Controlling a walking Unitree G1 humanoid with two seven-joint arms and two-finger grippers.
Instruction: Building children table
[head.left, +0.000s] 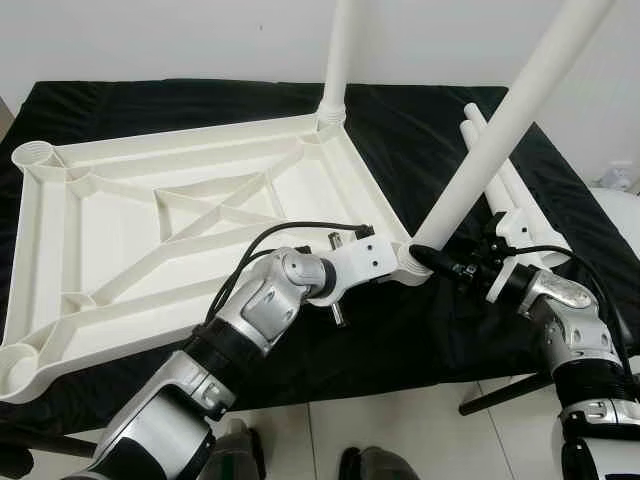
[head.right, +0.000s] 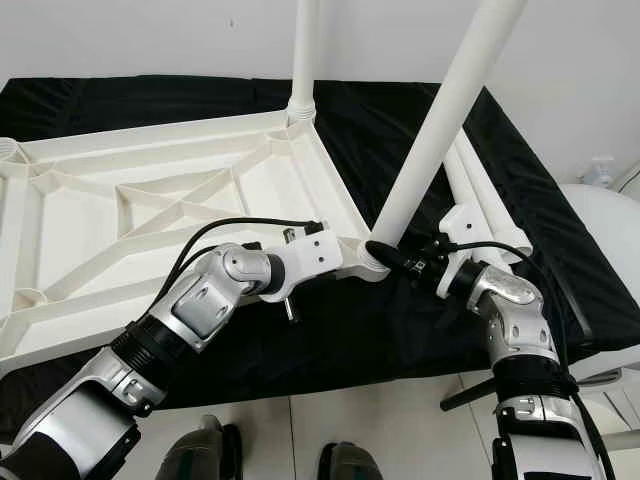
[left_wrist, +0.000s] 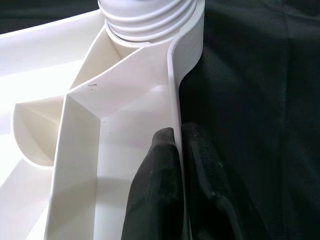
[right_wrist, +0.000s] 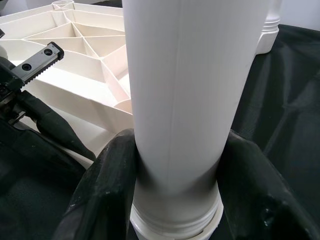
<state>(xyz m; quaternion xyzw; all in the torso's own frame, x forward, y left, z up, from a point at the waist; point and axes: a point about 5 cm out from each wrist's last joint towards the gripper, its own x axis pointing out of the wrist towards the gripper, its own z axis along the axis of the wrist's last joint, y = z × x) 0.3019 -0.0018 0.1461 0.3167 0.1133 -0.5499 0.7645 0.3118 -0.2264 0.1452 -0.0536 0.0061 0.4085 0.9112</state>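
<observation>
While the upturned white ribbed plastic tabletop (head.left: 150, 215) lies on the black cloth (head.left: 430, 130), the right gripper (right_wrist: 175, 200) clamps the white tubular leg (head.left: 500, 125) at the tabletop's near corner socket, and the left gripper (left_wrist: 177, 170) pinches the tabletop's rim beside it. Judging by this, the leg is being screwed in; twisting it home comes next. Both mounted legs' tops are cut off.

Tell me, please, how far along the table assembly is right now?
One leg already stands in the tabletop's far corner. The right gripper holds a second leg at the near socket while the left gripper pinches the rim. Two sockets are empty; spare legs wait.
</observation>
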